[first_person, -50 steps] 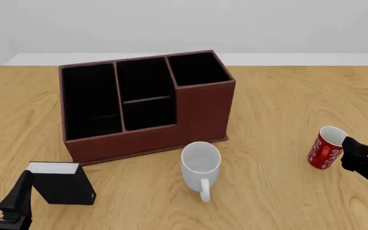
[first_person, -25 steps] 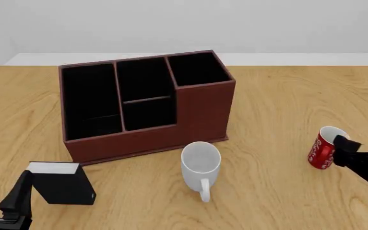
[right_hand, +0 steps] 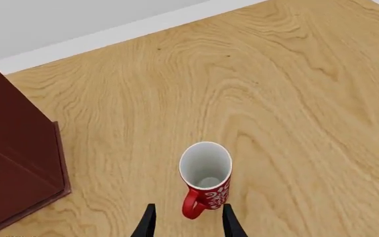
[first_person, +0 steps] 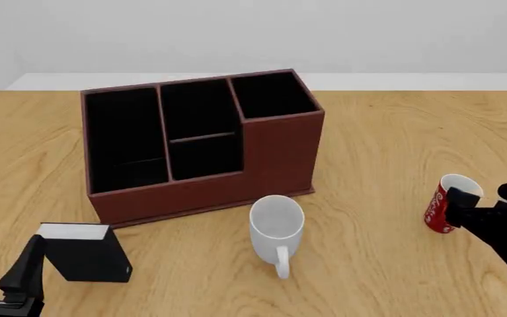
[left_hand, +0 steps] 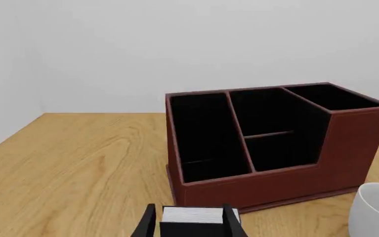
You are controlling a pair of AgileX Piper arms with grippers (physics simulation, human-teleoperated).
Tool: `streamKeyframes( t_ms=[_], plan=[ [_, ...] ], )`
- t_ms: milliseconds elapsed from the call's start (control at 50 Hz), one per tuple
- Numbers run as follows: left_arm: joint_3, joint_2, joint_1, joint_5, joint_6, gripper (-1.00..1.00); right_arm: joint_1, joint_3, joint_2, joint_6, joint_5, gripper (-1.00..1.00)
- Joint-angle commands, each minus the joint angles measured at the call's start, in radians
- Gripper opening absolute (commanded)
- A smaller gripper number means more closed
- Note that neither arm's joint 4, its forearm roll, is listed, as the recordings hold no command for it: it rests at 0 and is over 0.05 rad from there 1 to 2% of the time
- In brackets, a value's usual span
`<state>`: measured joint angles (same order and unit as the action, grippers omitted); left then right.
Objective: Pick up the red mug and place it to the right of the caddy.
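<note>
Red with a white swirl pattern and a white inside, the red mug (first_person: pixel 445 204) stands upright on the wooden desk (first_person: pixel 385 139) in the front view, near the right edge and well to the right of the caddy (first_person: pixel 195 142). Our right claw (first_person: pixel 487 210) sits just beside it on the near right, dark fingers reaching toward its side; from here we cannot tell how wide they stand. Our left claw (first_person: pixel 6 277) rests idle at the near left beside a small black box (first_person: pixel 86 252) with a white top. A plain white mug (first_person: pixel 276 228) stands just in front of the caddy.

From the left wrist, the caddy (left_hand: pixel 275 143) shows as a matt reddish-brown box with black-lined compartments, and the left claw (left_hand: pixel 190 224) frames the small box (left_hand: pixel 192 217), fingers apart.

From the right wrist, the red mug (right_hand: pixel 206 180) is a narrow glossy cylinder with its handle turned toward us, sitting just ahead of the right claw (right_hand: pixel 188 222), whose fingers stand open and not yet on it. We judge the step is closing in for the grasp: keep centred, advance until the fingers straddle the body or handle, then close gently so the smooth mug does not tip.
</note>
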<state>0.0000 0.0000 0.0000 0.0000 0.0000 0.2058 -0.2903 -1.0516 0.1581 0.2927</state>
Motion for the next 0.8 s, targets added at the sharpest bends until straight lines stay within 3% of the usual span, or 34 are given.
streamKeyframes(
  t_ms=[20, 800],
  plan=[
    [0.0, 0.0, 0.0, 0.0, 0.0, 1.0, -0.012, -0.003, -0.049, 0.002, 0.03, 1.0],
    [0.0, 0.0, 0.0, 0.0, 0.0, 1.0, -0.022, -0.009, -0.279, -0.016, 0.186, 1.0]
  ],
)
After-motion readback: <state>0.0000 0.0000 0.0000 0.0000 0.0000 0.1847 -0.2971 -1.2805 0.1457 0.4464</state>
